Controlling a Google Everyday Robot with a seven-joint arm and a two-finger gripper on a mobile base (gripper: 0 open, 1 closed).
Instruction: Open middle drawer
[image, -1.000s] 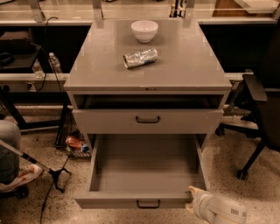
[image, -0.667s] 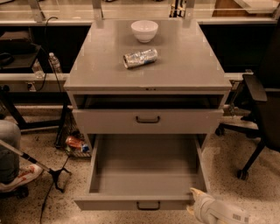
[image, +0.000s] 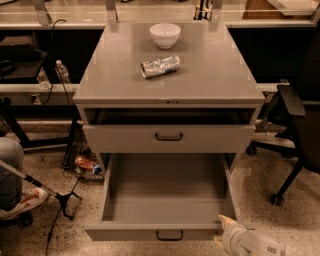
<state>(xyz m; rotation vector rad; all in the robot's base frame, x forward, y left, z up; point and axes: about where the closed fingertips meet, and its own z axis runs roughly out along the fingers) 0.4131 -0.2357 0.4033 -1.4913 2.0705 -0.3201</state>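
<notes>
The middle drawer (image: 167, 200) is pulled far out of the grey cabinet. Its plain grey inside shows, and its front has a small dark bar handle (image: 169, 235) at the bottom of the view. My gripper (image: 223, 223), on a white arm, is at the lower right. Its tip is against the right end of this drawer's front edge. Above, the top drawer (image: 168, 138) with its own dark handle stands slightly out, with a dark gap over it. The bottom drawer is hidden under the open one.
On the cabinet top (image: 215, 70) stand a white bowl (image: 165, 35) and a crushed silver can (image: 160, 66). A black office chair (image: 297, 125) stands at the right. At the left are a person's knee and shoe (image: 20, 200), a stand's legs and cables on the floor.
My gripper has barely moved at the drawer's right front corner. The middle drawer is slightly further out than before.
</notes>
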